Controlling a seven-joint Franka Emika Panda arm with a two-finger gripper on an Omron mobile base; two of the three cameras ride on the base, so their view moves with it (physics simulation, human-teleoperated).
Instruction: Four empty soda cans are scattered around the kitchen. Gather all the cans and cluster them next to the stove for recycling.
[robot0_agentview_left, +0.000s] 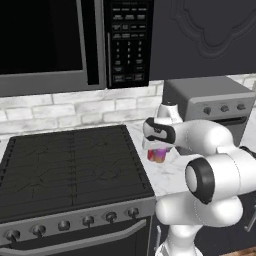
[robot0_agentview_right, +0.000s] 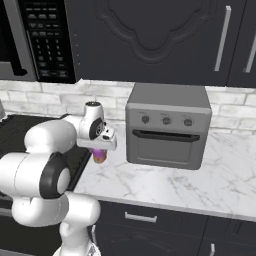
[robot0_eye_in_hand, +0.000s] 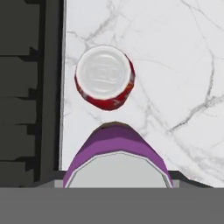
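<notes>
Above the strip of white marble counter (robot0_agentview_right: 165, 182) between the stove (robot0_agentview_left: 70, 165) and the grey toaster oven (robot0_agentview_right: 167, 131), the white arm reaches down with its gripper (robot0_agentview_left: 159, 148) directly over a purple can (robot0_agentview_left: 159, 155). From the left base camera, the can's purple-pink body and orange base show just below the wrist, close beside the stove's right edge. From the right base camera, the same purple can (robot0_agentview_right: 100, 155) hangs under the hand, left of the toaster oven and well apart from it. From the hand camera, the purple can (robot0_eye_in_hand: 117, 151) lies nearest the lens, its silver top cut off by the lower edge; the fingertips cannot be seen, yet the can sits right under the hand between where they stand, so the gripper appears clamped on it. Whether the can's base touches the counter cannot be told. Beyond it, a red can (robot0_eye_in_hand: 105, 78) stands upright on the marble, silver top facing the camera, just beside the stove's dark edge (robot0_eye_in_hand: 30, 87) and near the purple can without touching it. Behind the stove runs a pale brick wall (robot0_agentview_left: 75, 110), with a black microwave (robot0_agentview_left: 75, 45) mounted above.
</notes>
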